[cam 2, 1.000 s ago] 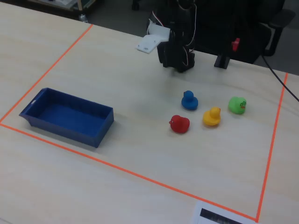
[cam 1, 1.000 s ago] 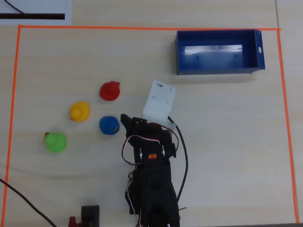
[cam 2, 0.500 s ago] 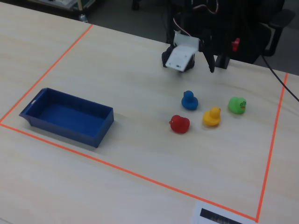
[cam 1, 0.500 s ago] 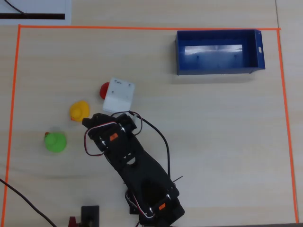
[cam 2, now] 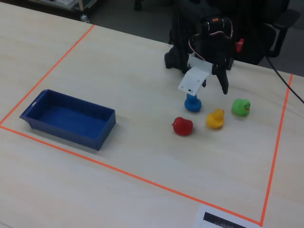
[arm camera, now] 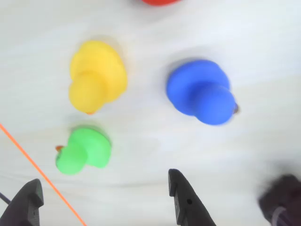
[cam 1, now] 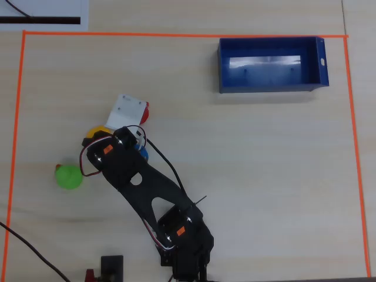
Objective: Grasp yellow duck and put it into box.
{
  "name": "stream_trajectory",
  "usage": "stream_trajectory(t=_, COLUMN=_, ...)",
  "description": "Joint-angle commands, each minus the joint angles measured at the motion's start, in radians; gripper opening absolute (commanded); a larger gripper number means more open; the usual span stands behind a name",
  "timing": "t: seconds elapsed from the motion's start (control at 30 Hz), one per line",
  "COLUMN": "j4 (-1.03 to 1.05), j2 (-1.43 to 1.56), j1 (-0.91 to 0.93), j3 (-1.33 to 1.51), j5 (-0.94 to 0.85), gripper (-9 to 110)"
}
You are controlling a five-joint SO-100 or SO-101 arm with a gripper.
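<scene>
Pale table point(cam 2: 118, 71); overhead, arm hid most of yellow duck point(cam 1: 96, 133); gripper point(arm camera: 103, 197) open, empty, at duck's 6 o'clock in wrist view.

In the fixed view the box point(cam 2: 66, 119) sits at the left inside the tape border point(cam 2: 273, 156), well apart from four ducks at the right; the yellow duck point(cam 2: 215, 118) lies between the red duck point(cam 2: 182, 126) and the green duck point(cam 2: 241, 107); the blue duck point(cam 2: 192, 103) lies behind them, under the gripper point(cam 2: 211, 80).
</scene>
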Motion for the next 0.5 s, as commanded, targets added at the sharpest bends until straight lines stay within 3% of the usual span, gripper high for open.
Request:
stream_trajectory(t=0.0, j4=-0.046, j2=-0.015, j1=-0.018, j3=-0.035, j5=0.018, gripper=36)
stream_trajectory(t=0.47, j4=-0.19, j2=-0.156, j1=-0.049, j3=-0.015, j5=0.077, gripper=36)
